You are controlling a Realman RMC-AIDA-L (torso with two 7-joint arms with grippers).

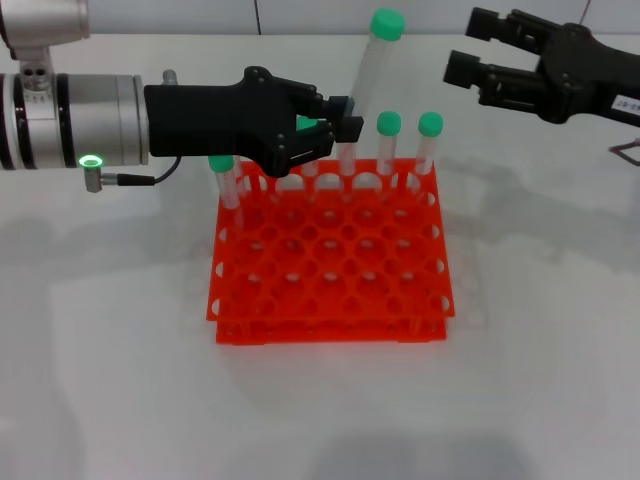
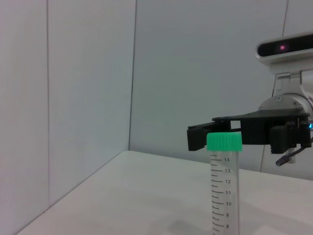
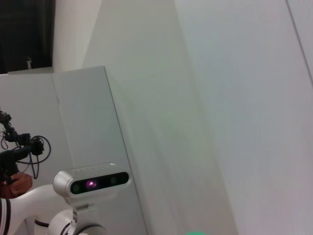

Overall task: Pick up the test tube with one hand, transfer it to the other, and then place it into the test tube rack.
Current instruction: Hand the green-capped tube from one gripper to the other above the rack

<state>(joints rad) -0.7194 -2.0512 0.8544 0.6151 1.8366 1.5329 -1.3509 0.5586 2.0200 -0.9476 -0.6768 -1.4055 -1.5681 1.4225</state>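
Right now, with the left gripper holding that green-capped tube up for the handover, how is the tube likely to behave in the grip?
The test tube looks empty and clear, so probably light. Its smooth round wall may slip or pivot: it already leans in the left gripper, which holds it low. It looks stiff. The right gripper waits open nearby.

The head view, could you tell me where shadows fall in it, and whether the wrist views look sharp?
Head view: soft grey shadows lie on the table around the test tube rack. Left wrist view: the test tube shows crisp graduation marks. Right wrist view: mostly plain wall, only a green sliver at the lower edge.
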